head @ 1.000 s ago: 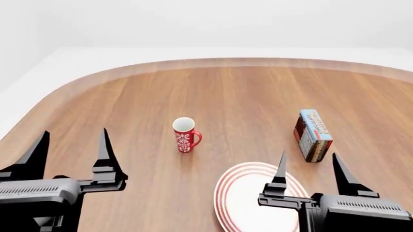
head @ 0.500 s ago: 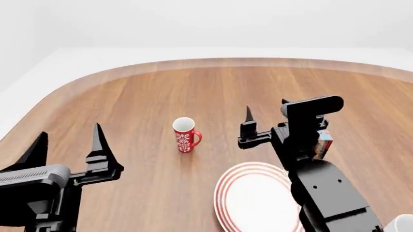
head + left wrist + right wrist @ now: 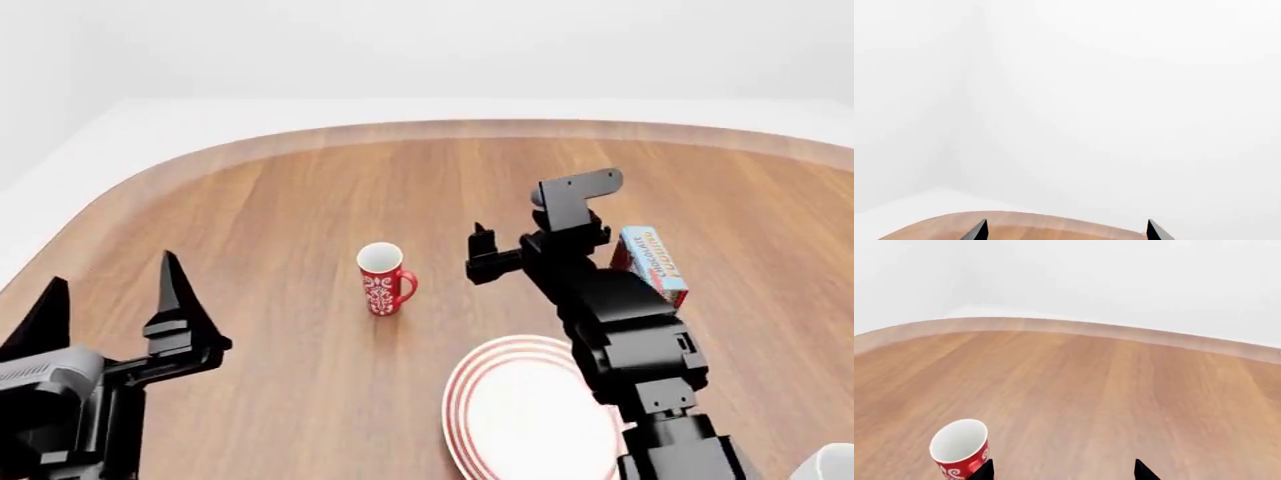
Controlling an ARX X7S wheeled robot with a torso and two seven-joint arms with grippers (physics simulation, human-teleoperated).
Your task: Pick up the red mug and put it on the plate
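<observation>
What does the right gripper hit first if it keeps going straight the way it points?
Probably nothing soon: past the right gripper only bare brown wooden table shows, up to its far edge. The small red patterned mug sits beside one finger, apparently just off the line.

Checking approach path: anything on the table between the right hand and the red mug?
Nothing. In the head view, only bare wood separates the right hand from the red mug. The right wrist view shows the mug near one fingertip.

Smooth wood-grain table (image 3: 307, 200), glossy ceramic-looking red mug (image 3: 383, 279), matt black hands
</observation>
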